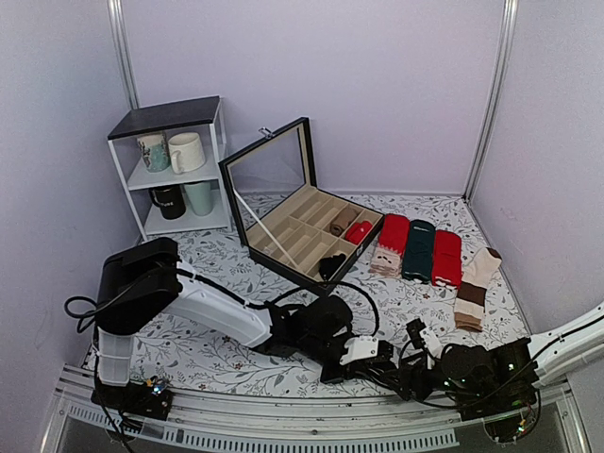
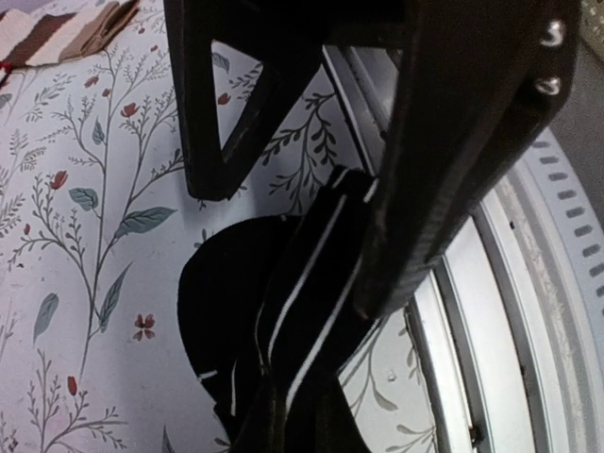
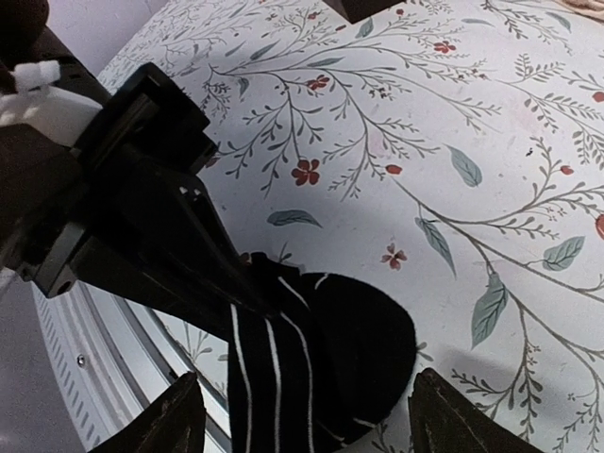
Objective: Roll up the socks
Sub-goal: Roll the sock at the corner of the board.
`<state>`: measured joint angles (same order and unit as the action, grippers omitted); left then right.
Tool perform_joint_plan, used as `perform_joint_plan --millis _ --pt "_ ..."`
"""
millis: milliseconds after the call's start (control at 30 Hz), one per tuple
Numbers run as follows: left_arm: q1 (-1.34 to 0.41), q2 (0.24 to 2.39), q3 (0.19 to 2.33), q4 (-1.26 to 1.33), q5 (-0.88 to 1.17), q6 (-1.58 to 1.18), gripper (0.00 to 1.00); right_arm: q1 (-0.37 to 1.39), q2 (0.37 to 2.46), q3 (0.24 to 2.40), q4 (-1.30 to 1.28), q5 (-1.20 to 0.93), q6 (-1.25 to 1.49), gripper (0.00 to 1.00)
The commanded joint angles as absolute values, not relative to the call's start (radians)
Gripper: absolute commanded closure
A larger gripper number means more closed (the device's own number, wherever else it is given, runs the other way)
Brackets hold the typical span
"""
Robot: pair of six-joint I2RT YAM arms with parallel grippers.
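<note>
A black sock with thin white stripes (image 3: 311, 359) lies on the flowered cloth at the near table edge, with its rounded end toward the table middle. It also shows in the left wrist view (image 2: 255, 321). My left gripper (image 2: 294, 245) is closed on the sock's striped part, pinching it between the fingers. My right gripper (image 3: 316, 420) is open wide, with one finger (image 3: 179, 420) on each side of the sock. In the top view the two grippers, left (image 1: 363, 354) and right (image 1: 415, 360), meet and hide the sock.
An open compartment box (image 1: 283, 241) holds rolled socks in red (image 1: 359, 231), brown (image 1: 343, 219) and black (image 1: 332, 266). Flat red (image 1: 394, 243), green (image 1: 419, 248), red (image 1: 446, 257) and brown-cream striped (image 1: 477, 281) socks lie at the right. A mug shelf (image 1: 175, 165) stands back left. A metal rail (image 2: 528, 311) runs along the near edge.
</note>
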<state>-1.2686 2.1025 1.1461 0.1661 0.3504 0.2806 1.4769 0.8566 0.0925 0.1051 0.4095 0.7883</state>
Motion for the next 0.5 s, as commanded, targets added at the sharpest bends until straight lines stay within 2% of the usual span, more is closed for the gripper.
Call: perform_joint_plan --millis 0,467 --pt "-1.249 2.258 1.068 -0.205 0.256 0.261 1.00 1.470 0.841 0.108 0.196 0.355 0.790 0.23" --pt "-1.250 2.273 1.077 -0.209 0.261 0.264 1.00 1.462 0.995 0.082 0.273 0.346 0.883 0.18"
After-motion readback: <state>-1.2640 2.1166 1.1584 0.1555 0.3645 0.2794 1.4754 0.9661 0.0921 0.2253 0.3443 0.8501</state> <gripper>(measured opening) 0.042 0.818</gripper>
